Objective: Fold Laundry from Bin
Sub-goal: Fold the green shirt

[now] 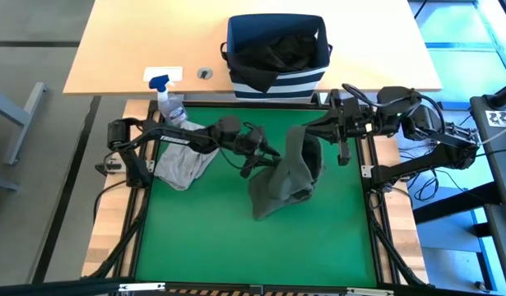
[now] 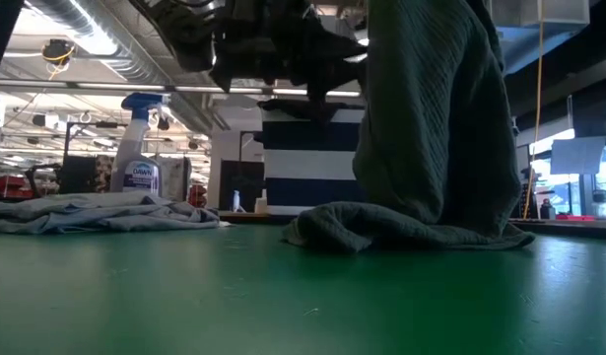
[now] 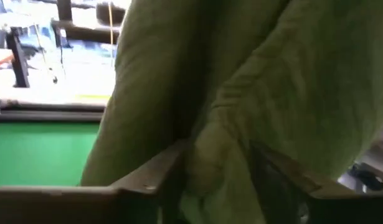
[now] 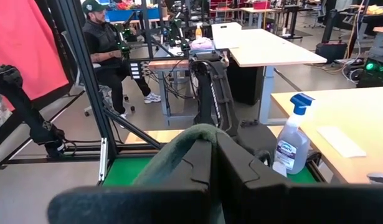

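Note:
A dark olive green garment hangs from my right gripper, which is shut on its top above the green mat's far right part. The garment's bunched lower end rests on the mat. My left gripper reaches in level from the left. It is open, with a fold of the olive cloth between its fingers. A light grey garment lies flat at the mat's left edge. The striped navy bin stands behind the mat with black laundry in it. My left gripper has a hanging fold of the olive garment between its fingers; whether they touch the cloth I cannot tell. My right gripper pinches the garment's top between its shut fingers, reaching level from the table's right. Cloth drapes over the fingers and hangs down to the mat.
A spray bottle stands at the mat's far left corner, beside the grey garment. The near half of the green mat is bare. A person sits at a desk beyond the table.

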Available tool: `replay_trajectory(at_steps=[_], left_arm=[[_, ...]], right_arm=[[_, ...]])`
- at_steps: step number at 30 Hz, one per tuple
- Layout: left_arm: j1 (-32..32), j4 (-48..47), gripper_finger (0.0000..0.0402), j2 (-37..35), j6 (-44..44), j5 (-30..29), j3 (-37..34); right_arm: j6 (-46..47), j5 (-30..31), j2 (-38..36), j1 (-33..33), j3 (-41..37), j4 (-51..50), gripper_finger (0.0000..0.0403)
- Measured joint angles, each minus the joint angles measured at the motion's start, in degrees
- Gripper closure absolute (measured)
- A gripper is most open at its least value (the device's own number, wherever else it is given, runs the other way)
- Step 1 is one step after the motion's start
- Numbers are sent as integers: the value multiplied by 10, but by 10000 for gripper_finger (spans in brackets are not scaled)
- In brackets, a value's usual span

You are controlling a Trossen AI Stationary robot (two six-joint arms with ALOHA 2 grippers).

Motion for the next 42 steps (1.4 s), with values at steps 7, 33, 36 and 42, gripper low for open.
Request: replay_trajectory(at_steps=[7, 33, 36, 42], left_arm=[[29, -94, 386, -24, -8, 36, 4], [30, -331, 395, -579, 79, -343, 4], [30, -335, 395, -572, 83, -358, 4], [30, -397, 395, -548, 112, -427, 4]], right_arm=[[0, 4, 0, 0, 0, -18, 393], [-207, 347, 18, -8, 126, -53, 393], [-193, 347, 31, -40, 127, -63, 393], [-163, 352, 62, -80, 127, -169, 393]])
